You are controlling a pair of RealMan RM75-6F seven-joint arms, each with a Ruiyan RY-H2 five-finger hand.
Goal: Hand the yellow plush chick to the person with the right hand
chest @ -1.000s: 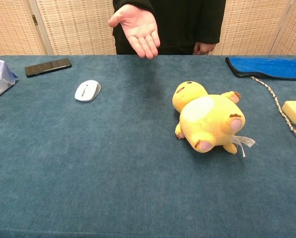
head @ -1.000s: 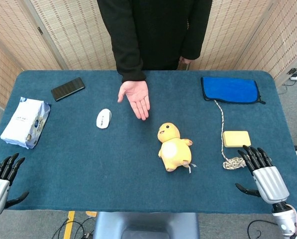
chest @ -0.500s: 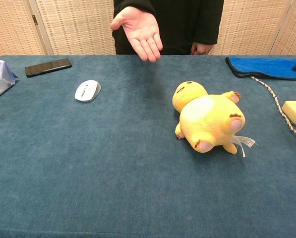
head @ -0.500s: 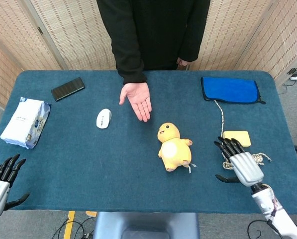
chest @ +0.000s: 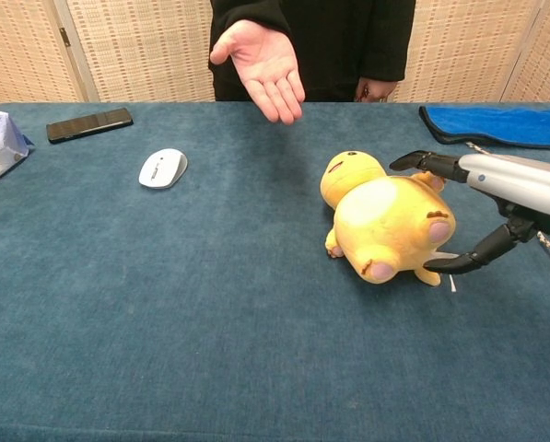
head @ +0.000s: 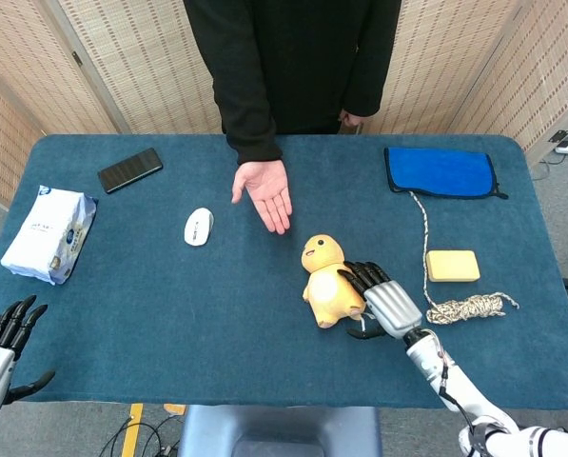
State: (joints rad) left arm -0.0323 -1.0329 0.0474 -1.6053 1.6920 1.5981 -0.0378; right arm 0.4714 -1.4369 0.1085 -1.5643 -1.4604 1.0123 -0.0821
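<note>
The yellow plush chick (head: 329, 282) (chest: 383, 215) lies on its back on the blue table, head toward the person. My right hand (head: 382, 300) (chest: 505, 189) is at the chick's right side, fingers spread, with fingertips over its wing and the thumb near its foot; nothing is gripped. The person's open palm (head: 265, 192) (chest: 265, 57) is held out over the table, behind and left of the chick. My left hand (head: 0, 353) hangs open past the table's near left corner.
A white mouse (head: 198, 227) lies left of the palm, a black phone (head: 129, 168) and a tissue pack (head: 48, 232) further left. At the right are a blue pouch (head: 441, 171), a yellow sponge (head: 452, 265) and a coiled rope (head: 470, 307).
My right hand has swept left from the near right edge, past the sponge and rope, up against the chick's side. The chick and my left hand have stayed put.
</note>
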